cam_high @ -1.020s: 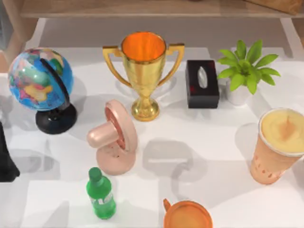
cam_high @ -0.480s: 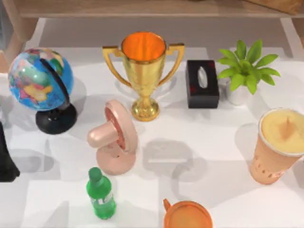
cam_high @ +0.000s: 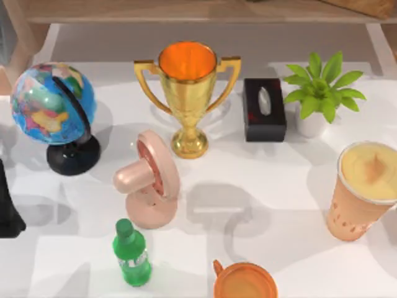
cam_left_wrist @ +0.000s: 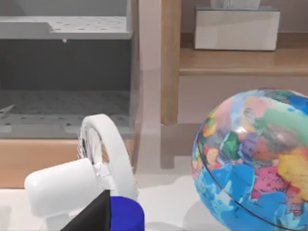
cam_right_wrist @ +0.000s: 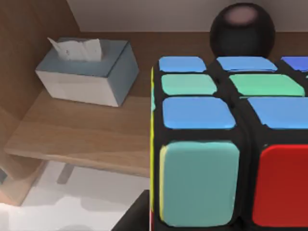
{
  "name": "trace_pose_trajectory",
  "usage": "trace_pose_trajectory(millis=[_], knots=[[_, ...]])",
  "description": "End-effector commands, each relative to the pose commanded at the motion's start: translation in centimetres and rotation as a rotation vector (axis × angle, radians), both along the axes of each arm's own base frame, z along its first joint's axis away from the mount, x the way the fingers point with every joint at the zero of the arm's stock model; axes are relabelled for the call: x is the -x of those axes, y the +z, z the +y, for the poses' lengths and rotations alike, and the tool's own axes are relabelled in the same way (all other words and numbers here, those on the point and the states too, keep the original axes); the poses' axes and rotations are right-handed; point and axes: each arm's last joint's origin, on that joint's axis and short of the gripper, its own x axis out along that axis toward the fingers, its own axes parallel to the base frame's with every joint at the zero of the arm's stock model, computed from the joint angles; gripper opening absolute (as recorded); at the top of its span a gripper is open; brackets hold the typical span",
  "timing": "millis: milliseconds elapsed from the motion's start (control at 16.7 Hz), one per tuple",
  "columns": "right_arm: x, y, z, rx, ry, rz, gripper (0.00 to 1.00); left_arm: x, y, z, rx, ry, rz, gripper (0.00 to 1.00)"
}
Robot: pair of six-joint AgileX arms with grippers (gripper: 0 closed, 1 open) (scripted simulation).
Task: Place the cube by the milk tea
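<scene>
Top view: table [cam_high: 260, 205] layout matches a second ago; globe [cam_high: 53, 104], trophy [cam_high: 187, 93] and milk tea [cam_high: 363, 189] at the right edge have not shifted. Left arm parked at left edge. Right wrist view: cube [cam_right_wrist: 231, 144] sits close against the camera, apparently carried by the right tool; finger opening cannot be told. Judgement: cube in transit, not yet set beside the milk tea.

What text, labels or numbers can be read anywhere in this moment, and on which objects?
No text is readable.
Green bottle: its white label band has marks too blurred to read.
Globe: coloured map patches, no legible names.
Cube: plain stickers, no print.
Milk tea: no label visible.
</scene>
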Motion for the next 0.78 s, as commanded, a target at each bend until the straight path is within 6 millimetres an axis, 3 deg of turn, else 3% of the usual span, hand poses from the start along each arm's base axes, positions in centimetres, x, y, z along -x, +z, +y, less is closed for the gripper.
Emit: trace_pose_trajectory(millis=[180, 360, 600, 780], knots=[[2.6, -4.1, 2.0, 0.055, 0.067, 0.294, 0.0, 0.0, 0.0, 0.0, 0.0, 0.0, 0.0, 1.0], [4.0, -9.0, 3.2, 0.147, 0.053, 0.588, 0.0, 0.0, 0.0, 0.0, 0.0, 0.0, 0.0, 1.0], [3.7, -16.3, 3.7, 0.284, -0.071, 0.912, 0.0, 0.0, 0.0, 0.0, 0.0, 0.0, 0.0, 1.0], [3.3, -20.1, 4.0, 0.346, -0.142, 1.043, 0.0, 0.0, 0.0, 0.0, 0.0, 0.0, 0.0, 1.0]])
